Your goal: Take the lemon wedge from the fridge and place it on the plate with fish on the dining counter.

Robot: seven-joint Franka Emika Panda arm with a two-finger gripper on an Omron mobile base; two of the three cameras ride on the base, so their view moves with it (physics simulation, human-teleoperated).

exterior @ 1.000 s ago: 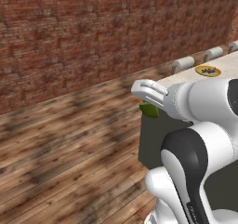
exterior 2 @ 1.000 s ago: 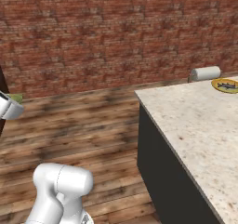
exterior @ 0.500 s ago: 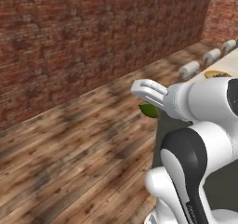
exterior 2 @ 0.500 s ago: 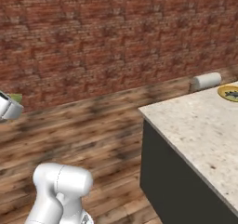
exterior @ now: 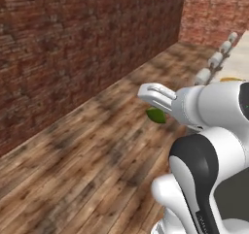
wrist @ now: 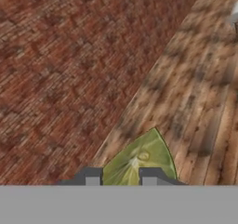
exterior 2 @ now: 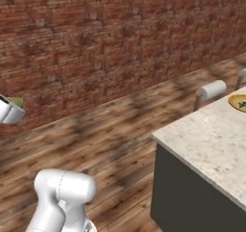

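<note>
A red brick wall (exterior: pixel 73 48) fills the left side, and a wooden plank floor (exterior: pixel 87 165) runs along its foot. Out over that floor the gripper (exterior: pixel 154 110) is nearly closed, its two fingertips (wrist: pixel 92 180) pinching the lemon wedge (exterior: pixel 156 115), which pokes out below the white hand. In the hand view the yellow-green wedge (wrist: pixel 138 160) sits between the tips with its point aimed away at the floor. In the right base view it shows as a green speck (exterior 2: pixel 16 101) at the left edge. Further right stands the dining counter (exterior 2: pixel 206 144), beige speckled top on a dark base, with white stools (exterior 2: pixel 210 90) behind it. The plate with fish (exterior 2: pixel 238 102) rests on the counter's far right, well apart from the wedge.
</note>
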